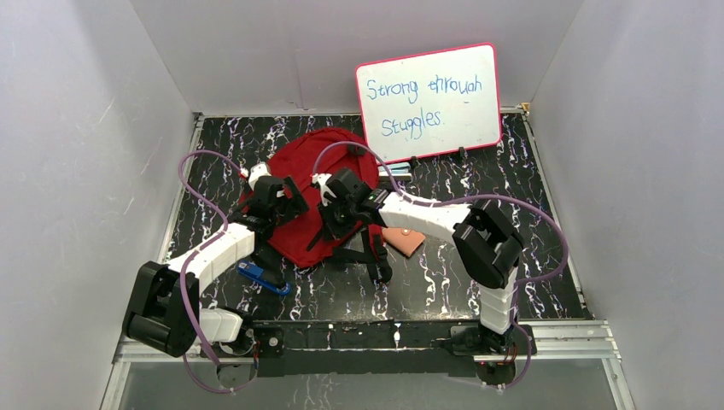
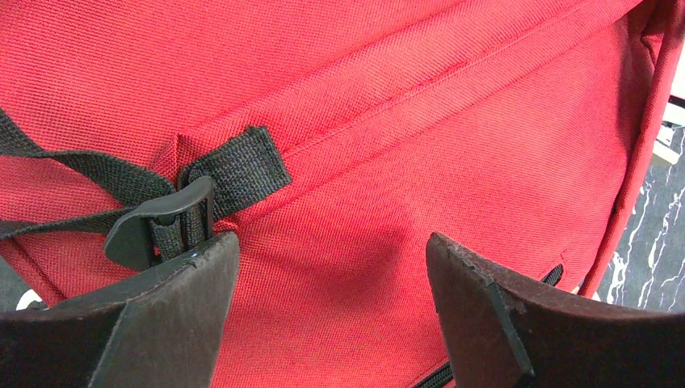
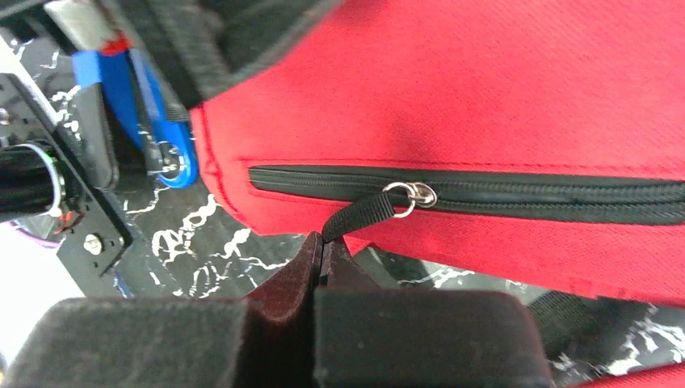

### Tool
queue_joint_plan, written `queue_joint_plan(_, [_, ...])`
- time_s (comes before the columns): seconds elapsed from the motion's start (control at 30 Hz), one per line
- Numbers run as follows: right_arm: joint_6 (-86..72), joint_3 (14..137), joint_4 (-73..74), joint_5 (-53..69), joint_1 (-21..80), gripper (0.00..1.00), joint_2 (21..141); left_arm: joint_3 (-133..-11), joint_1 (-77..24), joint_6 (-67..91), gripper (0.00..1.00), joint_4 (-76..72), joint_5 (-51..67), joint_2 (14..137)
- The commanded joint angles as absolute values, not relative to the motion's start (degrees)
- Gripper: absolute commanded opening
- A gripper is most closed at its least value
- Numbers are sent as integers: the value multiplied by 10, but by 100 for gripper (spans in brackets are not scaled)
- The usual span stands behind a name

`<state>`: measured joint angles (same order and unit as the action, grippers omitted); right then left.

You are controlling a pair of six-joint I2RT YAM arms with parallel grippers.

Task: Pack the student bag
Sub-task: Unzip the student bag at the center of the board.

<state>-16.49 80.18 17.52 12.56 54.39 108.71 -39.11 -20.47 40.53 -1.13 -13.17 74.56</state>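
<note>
The red student bag [image 1: 312, 175] lies on the black marbled table, left of centre. My left gripper [image 2: 331, 267] is open, its two fingers straddling bare red fabric of the bag [image 2: 452, 121] beside a black strap buckle [image 2: 157, 226]. My right gripper [image 3: 325, 242] is shut on the black zipper pull tab [image 3: 359, 214] of the bag's closed black zipper [image 3: 525, 194]; the silver slider ring [image 3: 412, 194] sits near the zipper's left end. In the top view both grippers, left [image 1: 271, 198] and right [image 1: 337, 209], sit over the bag's near side.
A tan wallet [image 1: 403, 240] lies right of the bag. A blue object [image 1: 263, 277] lies near the left arm, also in the right wrist view [image 3: 153, 121]. A pink-framed whiteboard [image 1: 429, 100] stands at the back. White walls enclose the table.
</note>
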Motion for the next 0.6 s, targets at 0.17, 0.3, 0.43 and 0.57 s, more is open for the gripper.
queue_joint_plan(0.17, [-242,733,26,160,590,0,1053,-362,-205,422,83,15,-105,764])
queue_joint_plan(0.3, [-228,718,-3,121,624,0,1052,-356,-204,430,83,9,-90,765])
queue_joint_plan(0.43, [-206,694,-49,87,656,0,1044,-358,-204,431,83,6,-82,766])
queue_joint_plan(0.57, [-195,676,-85,81,675,0,1041,-358,-204,428,83,7,-82,765])
